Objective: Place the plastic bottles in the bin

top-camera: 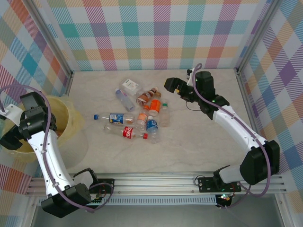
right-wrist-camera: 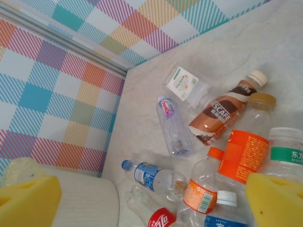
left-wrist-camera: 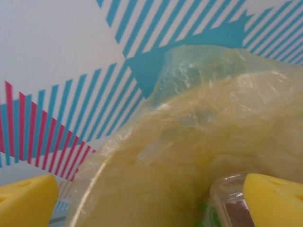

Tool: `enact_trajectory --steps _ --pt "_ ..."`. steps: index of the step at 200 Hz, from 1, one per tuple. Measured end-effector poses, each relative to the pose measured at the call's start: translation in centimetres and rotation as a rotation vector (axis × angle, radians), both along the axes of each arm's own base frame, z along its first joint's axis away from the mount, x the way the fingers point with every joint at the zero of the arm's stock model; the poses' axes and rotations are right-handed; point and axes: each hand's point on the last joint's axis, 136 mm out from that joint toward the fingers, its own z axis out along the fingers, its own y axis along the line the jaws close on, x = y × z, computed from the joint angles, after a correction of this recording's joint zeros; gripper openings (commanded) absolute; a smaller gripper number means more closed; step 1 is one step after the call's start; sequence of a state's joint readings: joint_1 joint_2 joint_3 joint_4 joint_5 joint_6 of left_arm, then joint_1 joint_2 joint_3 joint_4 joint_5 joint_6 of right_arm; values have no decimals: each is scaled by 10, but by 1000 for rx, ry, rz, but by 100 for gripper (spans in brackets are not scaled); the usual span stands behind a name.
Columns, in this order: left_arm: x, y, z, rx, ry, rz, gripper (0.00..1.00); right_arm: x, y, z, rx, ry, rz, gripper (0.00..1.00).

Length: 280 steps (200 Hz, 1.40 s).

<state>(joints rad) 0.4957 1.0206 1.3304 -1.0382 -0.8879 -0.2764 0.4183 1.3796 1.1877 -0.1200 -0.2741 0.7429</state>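
Yellow pads [left-wrist-camera: 23,201] of my left gripper [left-wrist-camera: 149,203] sit closest to the lens, spread wide. A clear bottle [left-wrist-camera: 226,201] lies beside one pad, not pinched from both sides, so I call the jaws open and holding nothing. Behind it is the crinkly wall of the pale yellow bin [left-wrist-camera: 156,161], which stands at the left edge of the table [top-camera: 199,146]. I can't tell if the bottle is past the rim. Step in hand, my read: dropping this bottle in. To do it well I'd hold the wrist over the bin's mouth until the bottle falls clear of the pad, then lift straight up so the fingers don't snag the soft wall. Right gripper [right-wrist-camera: 151,203] is wide open too, empty, hovering over the pile of plastic bottles [top-camera: 137,118] mid-table, well apart from the bin. Pile is tight: Nescafe bottle [right-wrist-camera: 222,113], orange-label bottle [right-wrist-camera: 246,151] and Coca-Cola bottle [top-camera: 128,133] lie packed among the others. Next grab I'd take the clear pink-label bottle [right-wrist-camera: 171,125] at the pile's edge, straddle it across its body and close gently mid-length, since it looks round, light and likely to roll or crush.
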Motion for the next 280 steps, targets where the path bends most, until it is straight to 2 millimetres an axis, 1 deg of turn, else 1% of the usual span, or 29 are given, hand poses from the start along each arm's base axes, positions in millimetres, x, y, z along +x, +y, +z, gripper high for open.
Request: enact_trajectory --steps 20,43,69,86,113,127,140,194,214,234,254,280 --pt "10 -9 -3 -55 -60 -76 100 -1 0 -2 -4 10 -1 100" --pt "23 -24 -5 -121 -124 -179 100 -1 -2 -6 -12 24 -7 100" --pt "45 -46 -2 -193 -199 -307 100 -1 -7 -16 -37 53 -34 100" --pt "59 -62 3 -237 -256 -385 100 -2 -12 -30 -63 84 -61 100" --pt "75 -87 13 -299 -360 -480 100 -7 -23 -65 -118 155 -102 100" --pt "83 -107 15 -347 -408 -549 100 -11 -28 -79 -144 187 -115 100" --pt "92 -124 16 -391 -436 -609 100 -15 -32 -88 -161 208 -124 100" --pt "123 -184 26 -524 -532 -804 100 -23 -37 -92 -167 218 -137 100" --pt "134 -210 31 -565 -555 -888 100 -26 -37 -99 -169 242 -139 100" --pt "150 -238 29 -607 -543 -968 100 -30 -34 -108 -189 269 -133 100" --pt "170 -265 21 -672 -521 -1030 100 -33 -26 -126 -212 315 -104 100" --pt "197 -297 4 -753 -481 -1089 100 -40 -16 -163 -277 406 -66 100"
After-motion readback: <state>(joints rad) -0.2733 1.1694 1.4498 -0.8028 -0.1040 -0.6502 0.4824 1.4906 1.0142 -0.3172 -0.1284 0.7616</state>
